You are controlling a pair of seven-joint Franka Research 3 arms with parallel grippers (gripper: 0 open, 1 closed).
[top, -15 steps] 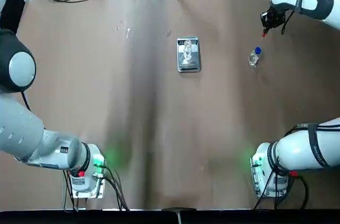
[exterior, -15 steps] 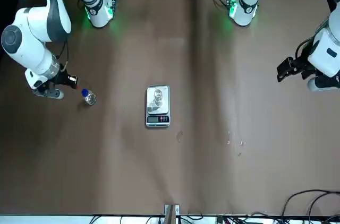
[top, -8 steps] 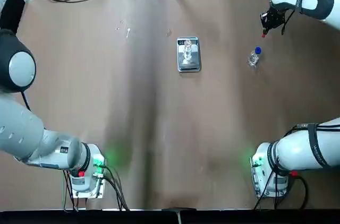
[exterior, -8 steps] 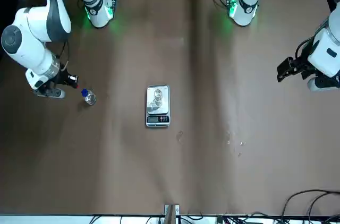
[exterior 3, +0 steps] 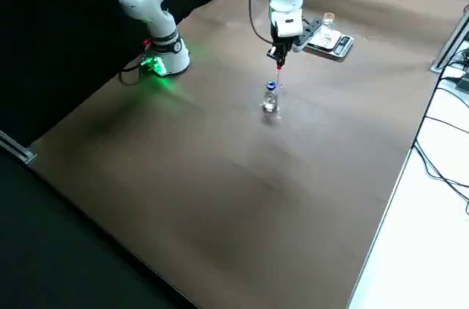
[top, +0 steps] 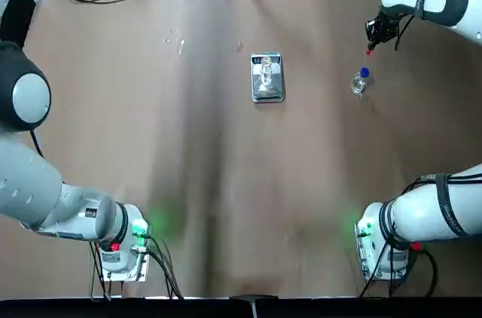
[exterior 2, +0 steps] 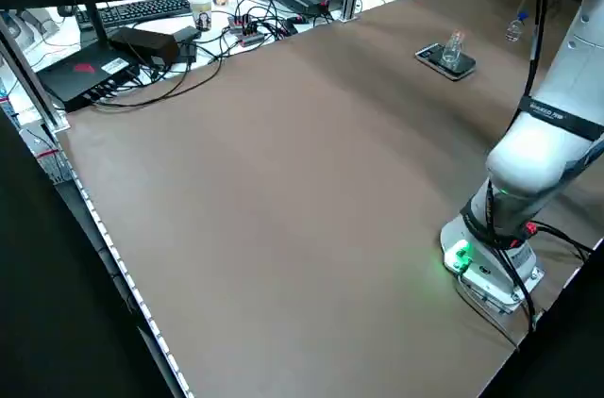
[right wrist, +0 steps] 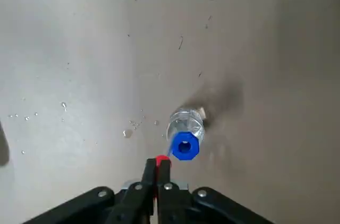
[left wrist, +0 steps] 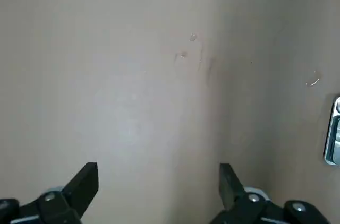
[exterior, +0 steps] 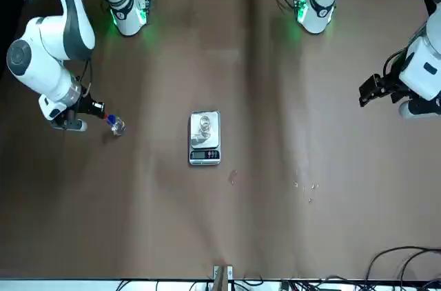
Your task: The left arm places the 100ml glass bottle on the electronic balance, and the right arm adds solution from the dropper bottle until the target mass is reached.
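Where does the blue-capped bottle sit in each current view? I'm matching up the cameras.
Top view: right of centre, upper half.
Front view: left, upper half.
Left side view: top right, near the arm.
Right side view: just above centre.
Left wrist view: not in it.
Right wrist view: just right of centre, beyond the right hand.
Landmark: the silver scale, in every view except the right wrist's.
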